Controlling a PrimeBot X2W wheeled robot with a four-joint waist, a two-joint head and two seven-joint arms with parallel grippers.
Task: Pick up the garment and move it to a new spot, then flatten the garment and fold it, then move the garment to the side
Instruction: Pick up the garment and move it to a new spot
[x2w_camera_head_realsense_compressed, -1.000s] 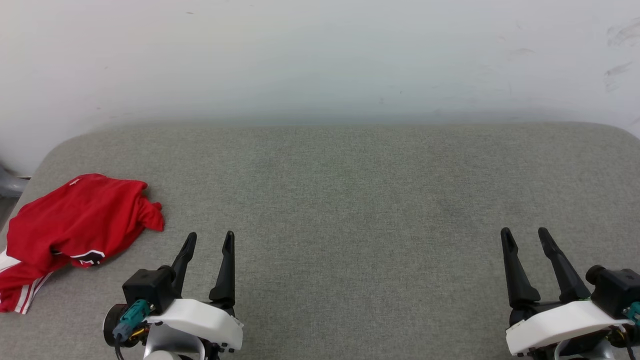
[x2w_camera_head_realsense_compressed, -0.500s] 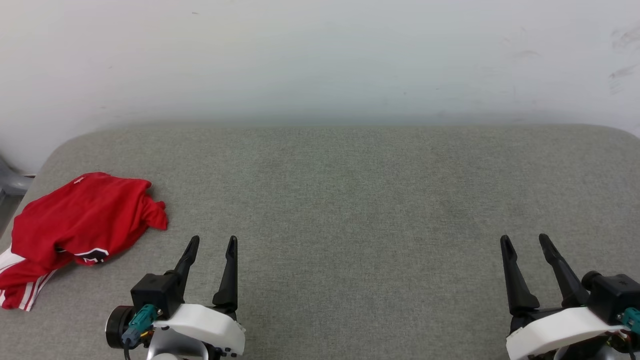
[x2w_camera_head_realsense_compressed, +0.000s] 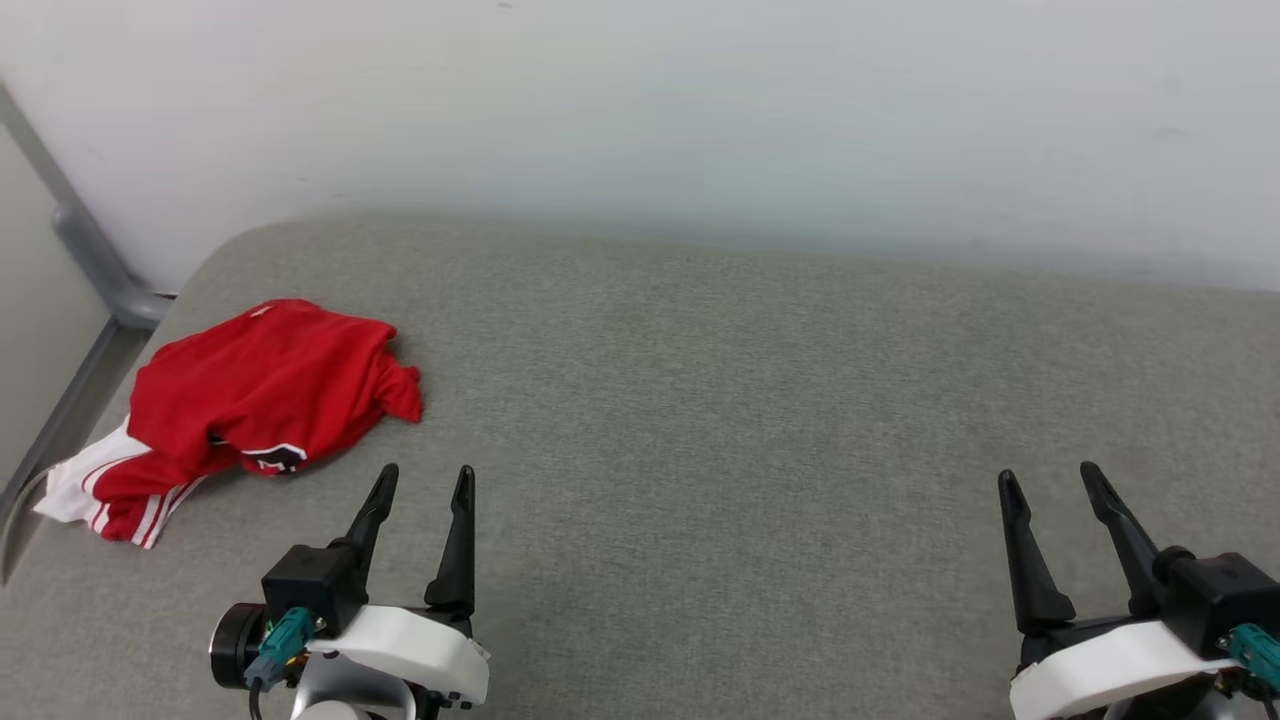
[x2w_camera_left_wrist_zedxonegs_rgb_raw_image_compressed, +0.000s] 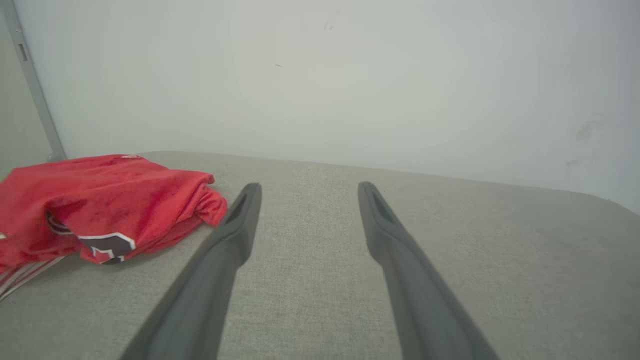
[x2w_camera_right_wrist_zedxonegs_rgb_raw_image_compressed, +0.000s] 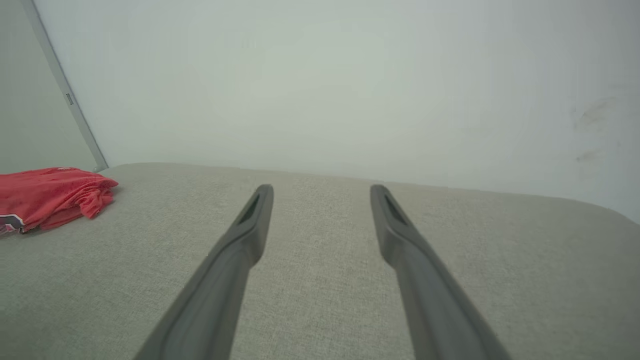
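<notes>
Item: garment (x2w_camera_head_realsense_compressed: 265, 385), a red jersey T-shirt, lying in a loose crumpled heap at the left of the head view, near the left edge of the surface (x2w_camera_head_realsense_compressed: 750, 420); not spread, not folded, held by nothing. One white sleeve end (x2w_camera_head_realsense_compressed: 95, 490) with red stripes trails toward the lower left, close to the surface's edge. A scrap of black, white-outlined print (x2w_camera_head_realsense_compressed: 272, 458) shows at the heap's near side with the rest turned under, so which face lies up cannot be told. Carrier: surface, grey woven covering, rounded corner at upper left, bare across the middle and right of the frame; judged to be the room meant for moving, flattening and folding. Left pincer (x2w_camera_head_realsense_compressed: 426, 472): lower left of the head view, just below and right of the garment and apart from it, fingers spread wide and pointing up the frame, nothing between them. Its placing suits it as the nearer arm for the first pick, judged not yet begun. Right pincer (x2w_camera_head_realsense_compressed: 1049, 473): lower right, well apart from the garment, fingers likewise spread and empty, moving level as the robot turns. Surround: pale wall (x2w_camera_head_realsense_compressed: 640, 110) behind the surface; grey metal rail (x2w_camera_head_realsense_compressed: 95, 255) slanting down the upper left corner, beside the garment's end of the surface. Note: bunched cloth will likely lift as a lump; a grasp on a single edge or shoulder would serve later flattening.
</notes>
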